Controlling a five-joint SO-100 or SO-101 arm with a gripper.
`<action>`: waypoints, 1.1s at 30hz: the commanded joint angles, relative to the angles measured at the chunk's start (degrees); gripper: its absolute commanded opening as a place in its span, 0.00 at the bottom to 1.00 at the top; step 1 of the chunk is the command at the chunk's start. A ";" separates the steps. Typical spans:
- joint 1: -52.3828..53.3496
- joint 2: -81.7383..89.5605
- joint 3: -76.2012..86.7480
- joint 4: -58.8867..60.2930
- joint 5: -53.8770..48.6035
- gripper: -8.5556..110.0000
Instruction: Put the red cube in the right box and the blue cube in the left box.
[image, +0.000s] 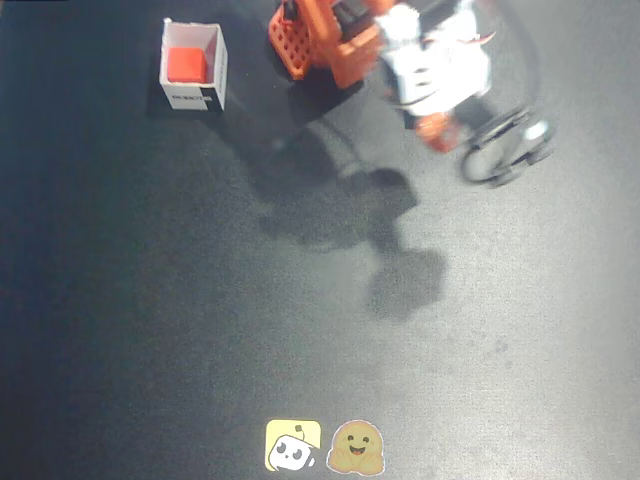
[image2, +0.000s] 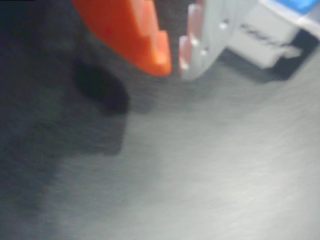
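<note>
The red cube (image: 186, 65) lies inside a white open-top box (image: 216, 62) at the top left of the fixed view. In the wrist view a second white box (image2: 267, 37) stands at the top right, with the blue cube (image2: 301, 5) showing inside it at the frame edge. My gripper (image2: 175, 66) hangs above the dark mat, left of that box. Its orange finger (image2: 132, 32) and white finger (image2: 212, 35) are almost tip to tip, with nothing between them. In the fixed view the blurred arm (image: 430, 65) covers the second box.
The arm's orange base (image: 310, 40) stands at the top centre. A black cable loop (image: 478, 155) lies right of the arm. Two stickers, a yellow one (image: 293, 445) and a smiling face (image: 357, 447), sit at the bottom edge of the dark mat (image: 200, 300).
</note>
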 joint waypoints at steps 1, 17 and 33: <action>5.45 5.80 2.02 -0.79 -1.85 0.07; 23.82 29.53 13.27 3.52 -6.15 0.07; 30.76 39.81 27.16 -3.43 -6.42 0.07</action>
